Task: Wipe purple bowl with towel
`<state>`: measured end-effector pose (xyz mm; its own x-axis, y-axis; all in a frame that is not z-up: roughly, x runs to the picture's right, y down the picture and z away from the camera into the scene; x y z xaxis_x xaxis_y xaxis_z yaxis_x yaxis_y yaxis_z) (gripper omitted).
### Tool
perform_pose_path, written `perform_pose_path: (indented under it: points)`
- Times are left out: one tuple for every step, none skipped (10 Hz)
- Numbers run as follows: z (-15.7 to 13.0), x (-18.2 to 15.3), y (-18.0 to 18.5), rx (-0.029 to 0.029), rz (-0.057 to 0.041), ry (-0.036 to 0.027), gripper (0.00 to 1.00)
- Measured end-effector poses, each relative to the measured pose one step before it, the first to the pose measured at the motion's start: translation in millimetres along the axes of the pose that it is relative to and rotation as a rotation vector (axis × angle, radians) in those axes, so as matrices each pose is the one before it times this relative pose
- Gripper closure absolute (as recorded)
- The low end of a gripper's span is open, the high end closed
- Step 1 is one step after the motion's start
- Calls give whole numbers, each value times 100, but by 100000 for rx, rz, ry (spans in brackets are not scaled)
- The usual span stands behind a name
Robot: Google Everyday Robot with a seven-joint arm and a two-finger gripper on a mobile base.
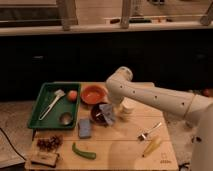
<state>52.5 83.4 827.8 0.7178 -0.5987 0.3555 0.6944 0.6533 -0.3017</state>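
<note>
The white arm (150,95) reaches in from the right and bends down over the middle of the wooden table (120,152), and the claw (107,116) sits right at the purple bowl (96,113), low over its right side. Whether the claw is wide or narrow, I cannot tell, since it is buried in the towel (108,112), a pale blue-grey cloth bunched under the wrist and draped across the bowl's right rim and into it. The bowl itself is dark, sitting near the table's centre, just in front of the orange bowl (93,93) and just right of the green tray (44,116). In that tray lie a light-coloured utensil (52,102), an orange round fruit (72,95) at the far right corner, and a small metal cup (65,118) near the front. Just beside the purple bowl, front left, rests a blue sponge (85,128). A white cup (127,107) stands just right of the wrist. On the near side: a green pepper (83,151), a dark cluster of grapes (49,143), a fork (149,131) and a yellow item (151,146) at right.
</note>
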Motion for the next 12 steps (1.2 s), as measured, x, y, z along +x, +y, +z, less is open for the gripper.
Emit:
perform_pose_path:
  points:
    - [-70, 231, -783, 349, -381, 1281, 100]
    - [29, 42, -566, 188, -290, 668, 100]
    - [106, 51, -912, 571, -653, 898, 100]
    - [125, -346, -898, 266, -1145, 378, 100]
    - [132, -566, -892, 405, -1391, -96, 100]
    - [227, -932, -789, 305, -2668, -925, 100]
    - [90, -787, -497, 278, -2410, -844, 100]
    - [28, -830, -355, 339, -2832, -1162, 100]
    - [-98, -780, 80, 146, -2688, -1304, 100]
    - [-340, -1069, 383, -69, -3209, -1739, 100]
    - [-286, -976, 544, -397, -2042, -1850, 100]
    - [-160, -340, 668, -611, -1005, -706, 100]
